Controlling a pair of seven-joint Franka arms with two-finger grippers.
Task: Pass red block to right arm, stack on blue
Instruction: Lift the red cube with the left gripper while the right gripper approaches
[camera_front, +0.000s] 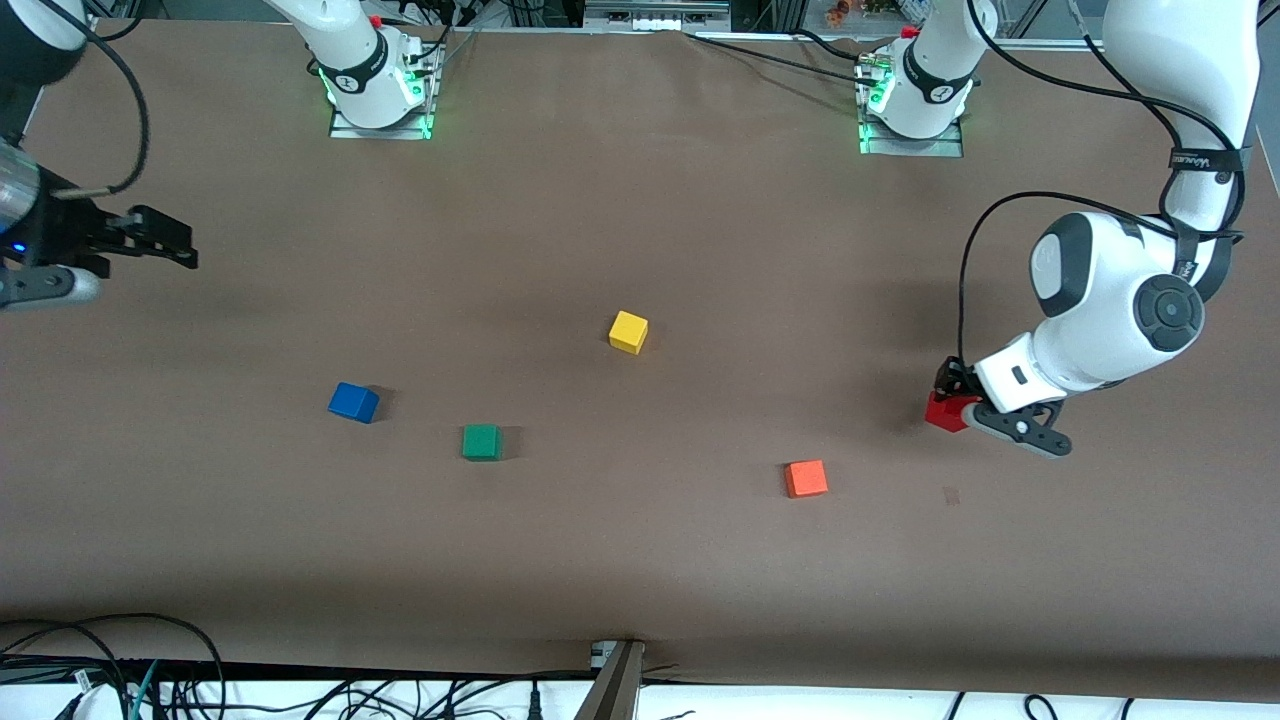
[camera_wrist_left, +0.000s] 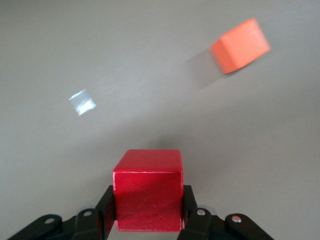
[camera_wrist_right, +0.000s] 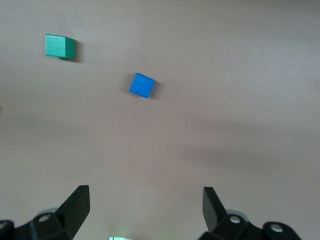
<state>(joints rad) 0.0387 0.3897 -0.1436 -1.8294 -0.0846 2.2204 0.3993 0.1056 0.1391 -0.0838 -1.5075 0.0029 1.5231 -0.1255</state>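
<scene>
While the handover is not yet begun, the step in hand reads as securing and lifting the red block.

Red block: the red block (camera_front: 943, 411) is held up at the left arm's end of the table, well clear of the brown table (camera_front: 640, 230).

Left gripper: the left gripper (camera_wrist_left: 148, 212) pinches the red block between its black fingers (camera_wrist_left: 106, 212), which press on two opposite faces, the cube square between them.

Right gripper: the right gripper (camera_wrist_right: 146, 205) waits with jaws spread wide over the right arm's end of the table, holding nothing.

Blue target: the blue cube (camera_front: 353, 402) lies toward the right arm's end, with the green cube (camera_front: 481, 441) just nearer the front camera and toward the middle.

Other cubes: the orange cube (camera_front: 805, 478) lies near the red one, nearer the front camera; the yellow cube (camera_front: 628, 331) sits mid-table.

Doing it well: lift straight up before travelling, so the block clears the orange cube. Since the fingers cover two faces, present the free faces to the right arm's open jaws. Let go only once the second grip looks firm.

Risk: a skewed grasp at the handover would likely carry into a crooked stack on the blue.
</scene>
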